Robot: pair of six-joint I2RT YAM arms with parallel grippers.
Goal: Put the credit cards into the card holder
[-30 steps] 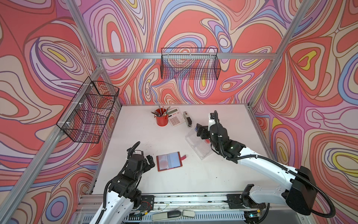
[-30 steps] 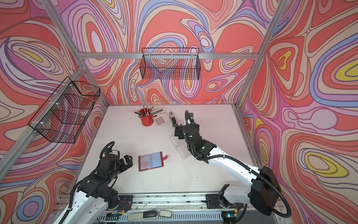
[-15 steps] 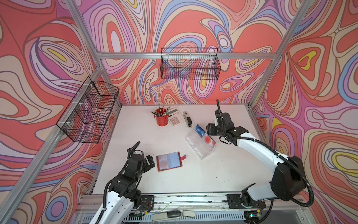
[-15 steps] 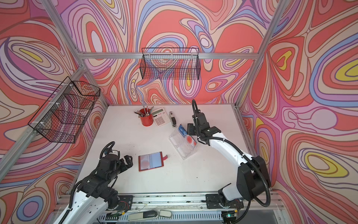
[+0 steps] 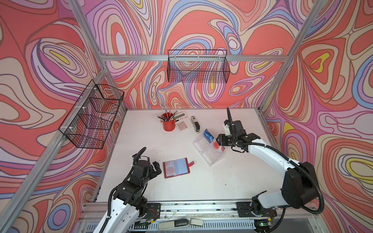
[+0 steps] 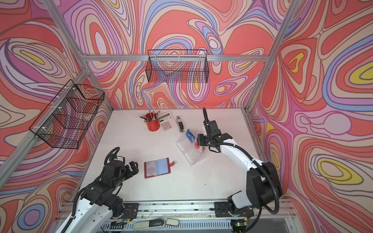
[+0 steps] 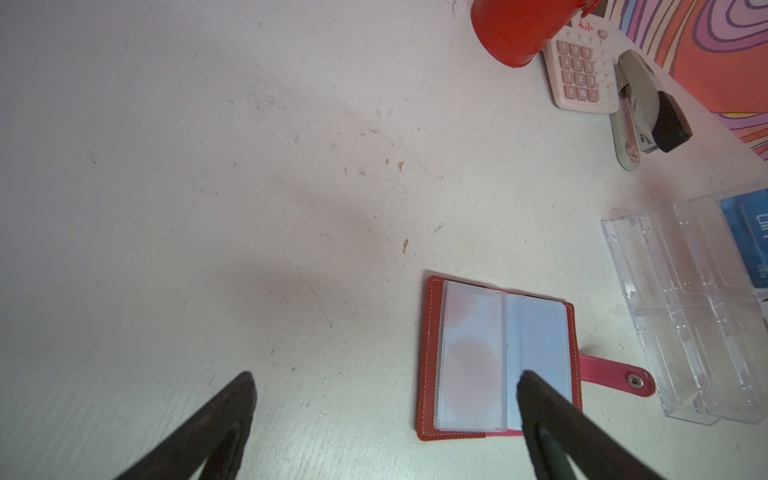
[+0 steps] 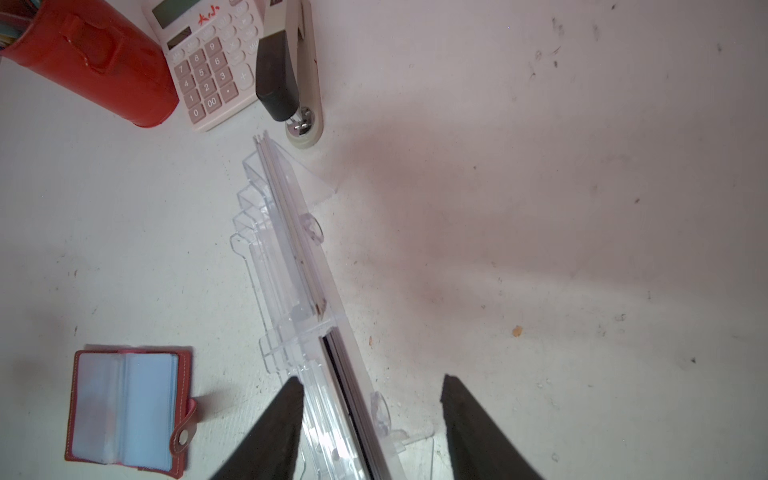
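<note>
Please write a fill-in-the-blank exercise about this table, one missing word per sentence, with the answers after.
The red card holder lies ____ on the table.
The card at the clear tray's far end is ____ with white print.
Between the red pen cup and the stapler sits the ____.
The gripper at the tray belongs to the robot's ____ arm.
Answers: open, blue, calculator, right.

The left arm (image 5: 123, 209) comes up from its base at the front and bends forward, staying low. The left gripper (image 5: 158, 169) points toward the middle, and its jaws stand wide apart. In the left wrist view its two black fingers (image 7: 224, 419) have a broad gap between them. The right arm (image 5: 268, 156) is folded sharply at the elbow and reaches to the back and inward. The right gripper (image 5: 219, 141) points toward the left side, its jaws only partly apart.
</note>
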